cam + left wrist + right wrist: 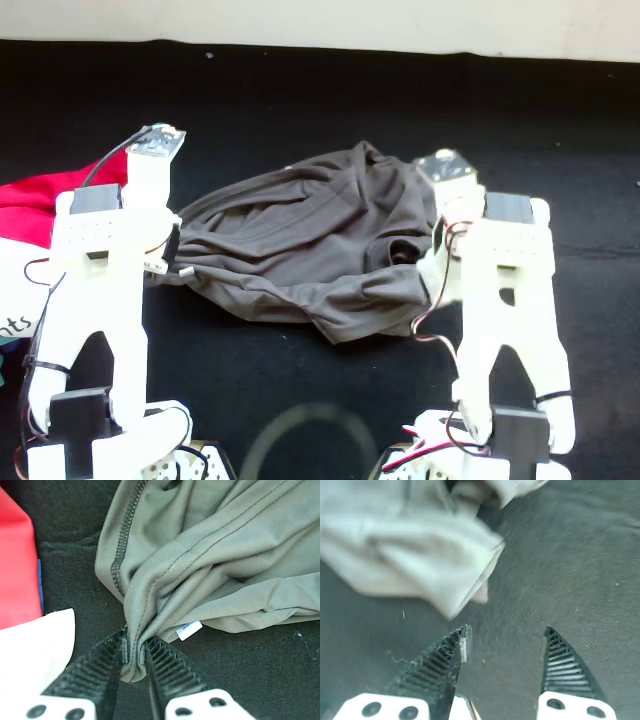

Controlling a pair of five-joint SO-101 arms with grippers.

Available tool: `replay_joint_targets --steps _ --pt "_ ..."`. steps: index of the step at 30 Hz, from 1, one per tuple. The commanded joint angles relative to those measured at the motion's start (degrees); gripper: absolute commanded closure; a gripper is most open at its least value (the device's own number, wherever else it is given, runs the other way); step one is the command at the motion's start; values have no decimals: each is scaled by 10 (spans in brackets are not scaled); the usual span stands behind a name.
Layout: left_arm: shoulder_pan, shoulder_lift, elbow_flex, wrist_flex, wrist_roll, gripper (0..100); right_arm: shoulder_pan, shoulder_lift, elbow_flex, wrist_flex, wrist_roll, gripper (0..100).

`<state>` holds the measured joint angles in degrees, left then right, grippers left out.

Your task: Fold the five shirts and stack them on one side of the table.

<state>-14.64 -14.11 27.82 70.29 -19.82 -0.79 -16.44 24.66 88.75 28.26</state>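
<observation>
Left wrist view showed left jaws pinching the grey shirt (225,545), maybe to pull it flat; right jaws sat wide apart beside it.

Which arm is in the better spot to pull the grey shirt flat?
Left, probably. The left pincer is shut on the shirt at its edge; the right pincer is open over the table beside it, holding nothing.

Inventory, counted:
- 1 grey shirt (310,240), centre
- 1 red shirt (30,195), nine o'clock
- 1 white garment (15,285), eight o'clock
- 2 arms: left arm (95,270), right arm (510,280)
- 2 hands: left hand (135,637), right hand (506,628)
- 1 black surface (300,90)
</observation>
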Motion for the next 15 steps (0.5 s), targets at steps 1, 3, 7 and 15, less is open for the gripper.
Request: replay_joint_targets --steps 1,3,7,15 --pt "7 -4 -3 -4 4 990 -5 -27 30 23 78 774" --pt "7 -4 -3 -4 4 990 -7 -27 58 6 81 774" --pt "7 -5 -3 -4 4 990 -6 -26 122 -107 29 774" --pt "7 -2 -2 -4 4 990 -27 -26 156 -204 -75 775"
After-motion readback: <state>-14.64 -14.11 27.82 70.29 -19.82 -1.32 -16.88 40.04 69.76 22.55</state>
